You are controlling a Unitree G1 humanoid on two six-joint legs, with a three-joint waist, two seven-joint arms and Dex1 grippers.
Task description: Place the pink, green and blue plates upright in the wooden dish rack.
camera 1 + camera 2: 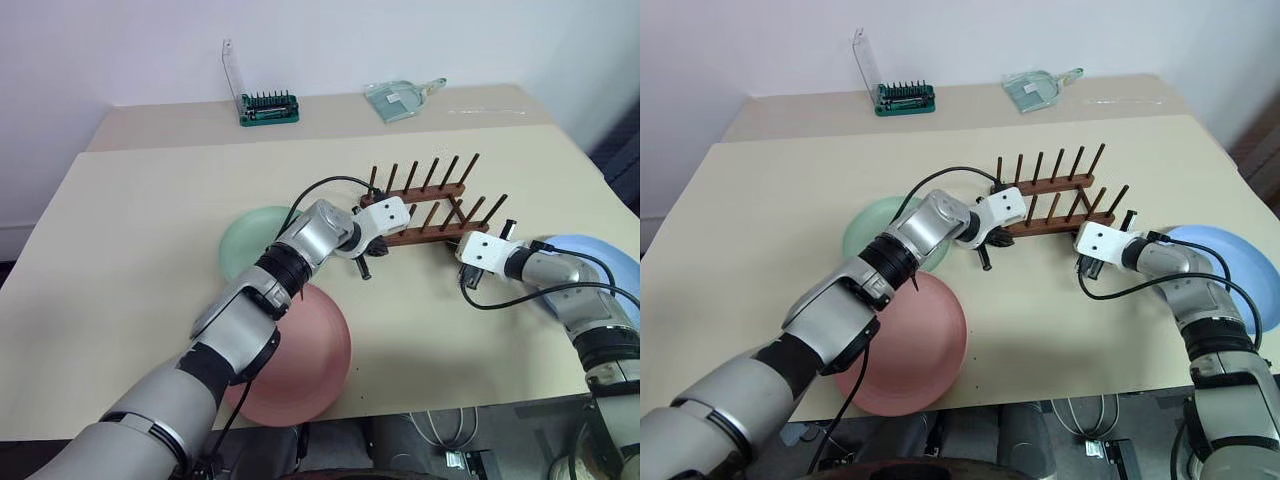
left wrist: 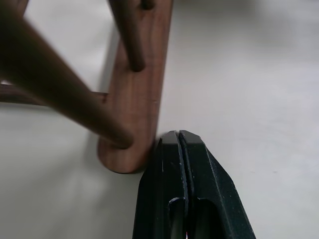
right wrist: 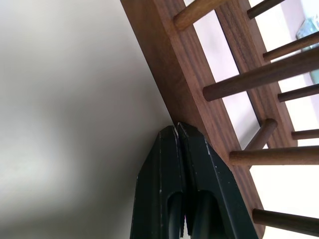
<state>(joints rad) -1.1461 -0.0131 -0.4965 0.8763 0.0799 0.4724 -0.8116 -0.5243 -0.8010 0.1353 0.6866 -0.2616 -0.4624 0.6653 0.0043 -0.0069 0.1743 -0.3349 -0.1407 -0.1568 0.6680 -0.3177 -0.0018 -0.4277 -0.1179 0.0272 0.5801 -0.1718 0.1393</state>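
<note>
- Rack first: your wooden dish rack sits on the beige counter, a little right of the middle, both rows of pegs empty.
- Your left end effector has its two black fingers pressed flat together, holding nothing; its tip sits right against the rounded end of the near rail.
- Your right end effector is likewise fully closed on nothing, its tip up against the long outer side of the near rail, near the rack's right end.
- From the head views, you have the two arms flanking the rack: the left arm reaches across from the left, the right arm comes in from the right.
- Your green plate lies flat on the counter left of the rack, partly covered by your left forearm.
- Your pink plate lies flat near the counter's front edge, in front of the green plate, also partly under the left arm.
- Your blue plate lies flat at the counter's right edge, behind your right forearm.
- Far back by the wall, you can see a green screwdriver-bit holder with its clear lid raised, and a clear dustpan-like tray to its right, both well apart from the rack.
</note>
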